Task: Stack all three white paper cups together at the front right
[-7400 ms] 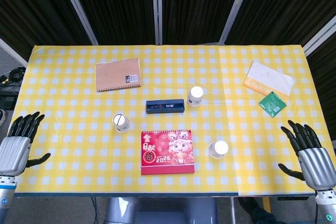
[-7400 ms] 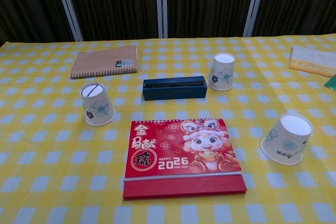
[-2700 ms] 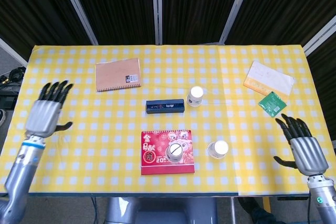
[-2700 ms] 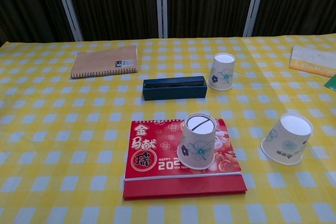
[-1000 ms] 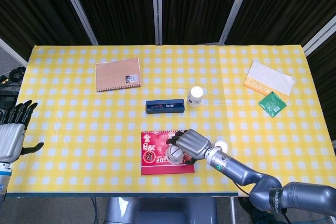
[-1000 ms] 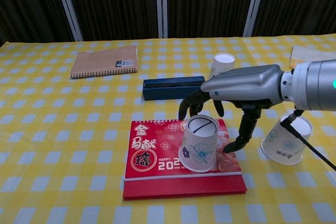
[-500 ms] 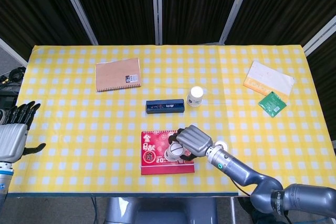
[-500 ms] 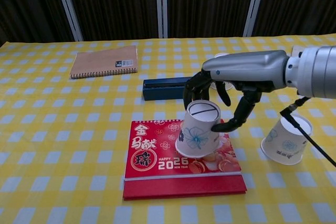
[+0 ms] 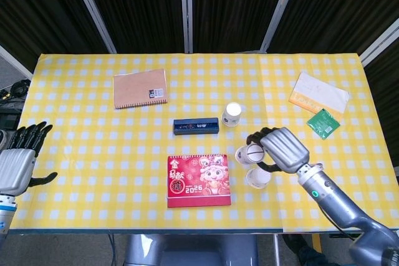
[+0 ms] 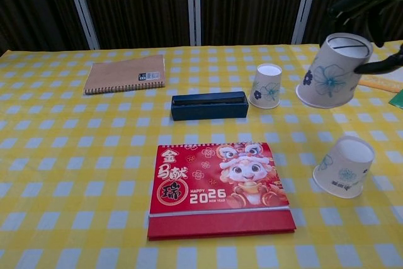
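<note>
Your right hand (image 9: 282,148) grips one white paper cup (image 10: 333,70) with its fingers closed around the upper part, and the cup is upside down, tilted, and lifted clear of the table (image 9: 93,147). In the head view this held cup is just above and a little to the left of the second cup (image 9: 258,177), which stands upside down on the yellow checked cloth at the front right, beside the right edge of the red 2026 calendar (image 9: 198,180). The two cups do not touch in the chest view; there the held one hangs well above the front-right cup. The third cup (image 9: 232,114) stands upside down further back, near the right end of the dark blue box (image 9: 196,126). Your left hand (image 9: 19,164) is at the left edge of the table, holding nothing, with the fingers spread apart. A brown notebook (image 9: 140,88) lies at the back left, and a yellow and white packet (image 9: 318,93) with a green packet (image 9: 325,122) lies at the back right.
</note>
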`<state>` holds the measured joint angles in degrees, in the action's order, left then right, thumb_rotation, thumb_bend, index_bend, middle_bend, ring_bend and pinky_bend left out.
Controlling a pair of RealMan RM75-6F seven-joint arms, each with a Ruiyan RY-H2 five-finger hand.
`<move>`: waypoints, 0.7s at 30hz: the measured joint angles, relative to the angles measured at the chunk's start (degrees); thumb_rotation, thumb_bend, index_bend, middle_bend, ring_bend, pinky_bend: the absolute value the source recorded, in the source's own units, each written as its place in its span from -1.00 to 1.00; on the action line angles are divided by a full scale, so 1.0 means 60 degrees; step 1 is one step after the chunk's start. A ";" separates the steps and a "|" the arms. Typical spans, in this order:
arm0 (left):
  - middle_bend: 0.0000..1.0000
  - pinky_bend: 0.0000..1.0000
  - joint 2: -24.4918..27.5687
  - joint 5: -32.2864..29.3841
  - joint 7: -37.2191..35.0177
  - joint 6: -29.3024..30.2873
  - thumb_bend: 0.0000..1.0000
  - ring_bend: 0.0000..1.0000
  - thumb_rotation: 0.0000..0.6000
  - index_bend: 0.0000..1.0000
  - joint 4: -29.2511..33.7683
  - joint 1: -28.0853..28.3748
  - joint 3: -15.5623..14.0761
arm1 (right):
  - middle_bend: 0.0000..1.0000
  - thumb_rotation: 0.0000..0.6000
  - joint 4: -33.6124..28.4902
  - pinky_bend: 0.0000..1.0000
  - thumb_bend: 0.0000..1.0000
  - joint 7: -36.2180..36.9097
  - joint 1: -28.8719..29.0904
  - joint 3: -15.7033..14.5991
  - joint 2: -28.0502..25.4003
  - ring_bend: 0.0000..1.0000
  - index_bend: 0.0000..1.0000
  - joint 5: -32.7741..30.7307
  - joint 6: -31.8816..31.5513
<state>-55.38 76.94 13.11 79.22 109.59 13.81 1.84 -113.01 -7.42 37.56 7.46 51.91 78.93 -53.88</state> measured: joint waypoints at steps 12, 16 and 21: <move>-1.00 -1.00 -0.0010 0.0529 0.0163 0.0415 -1.00 -1.00 1.00 -1.00 0.0081 -0.0244 0.0039 | -0.08 1.00 0.0394 0.05 -0.42 0.0814 -0.0880 -0.0849 -0.0275 -0.27 -0.16 0.0843 -0.0246; -1.00 -1.00 0.0007 0.0589 0.0137 0.0386 -1.00 -1.00 1.00 -1.00 0.0101 -0.0282 0.0027 | -0.09 1.00 0.0501 0.05 -0.42 0.0871 -0.0891 -0.0896 -0.0033 -0.27 -0.16 0.0864 -0.0145; -1.00 -1.00 0.0006 0.0553 0.0137 0.0292 -1.00 -1.00 1.00 -1.00 0.0088 -0.0283 0.0066 | -0.09 1.00 0.0672 0.05 -0.42 0.0890 -0.0855 -0.0890 0.0171 -0.27 -0.16 0.0788 0.0012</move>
<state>-55.34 80.26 13.94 80.97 110.12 12.11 2.24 -108.98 -2.08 32.43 2.12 52.94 83.65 -53.80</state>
